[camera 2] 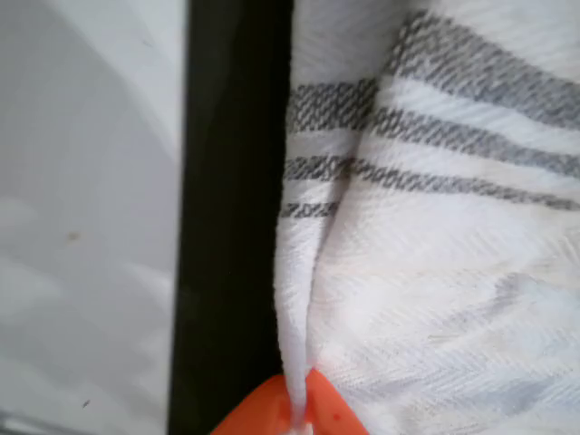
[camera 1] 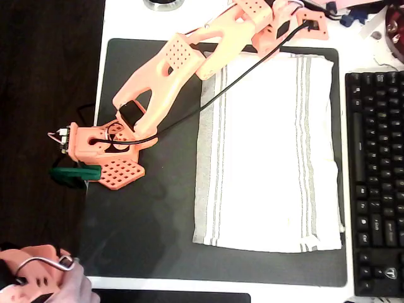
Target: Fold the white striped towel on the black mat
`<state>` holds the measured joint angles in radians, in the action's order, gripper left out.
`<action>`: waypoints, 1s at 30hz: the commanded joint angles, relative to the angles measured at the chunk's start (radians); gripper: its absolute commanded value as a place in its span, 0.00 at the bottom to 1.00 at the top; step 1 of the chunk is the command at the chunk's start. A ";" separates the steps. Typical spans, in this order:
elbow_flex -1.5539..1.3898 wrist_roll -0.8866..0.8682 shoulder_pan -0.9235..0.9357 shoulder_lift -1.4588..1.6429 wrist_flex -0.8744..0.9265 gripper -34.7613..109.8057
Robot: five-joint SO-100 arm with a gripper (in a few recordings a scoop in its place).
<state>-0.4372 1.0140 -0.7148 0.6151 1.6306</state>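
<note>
Orange gripper (camera 2: 297, 408) tips seem pinched on a thin ridge of the white striped towel (camera 1: 265, 151), which lies right of centre on the black mat (camera 1: 151, 214). So slight a hold could slip mid-fold.

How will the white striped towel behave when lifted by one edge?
Probably floppy: the white striped towel bunches into a soft ridge in the wrist view. Likely light, being thin cloth lying flat on the black mat. Its woven texture should not slip easily.
</note>
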 commanded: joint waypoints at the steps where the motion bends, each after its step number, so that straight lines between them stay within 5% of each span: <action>1: 0.057 0.006 -0.029 0.115 0.025 0.24; 16: -0.215 0.031 0.074 0.545 0.126 0.24; 30: -0.689 0.291 0.525 1.057 0.115 0.24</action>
<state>-1.0416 1.2548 -0.2500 1.5570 1.7579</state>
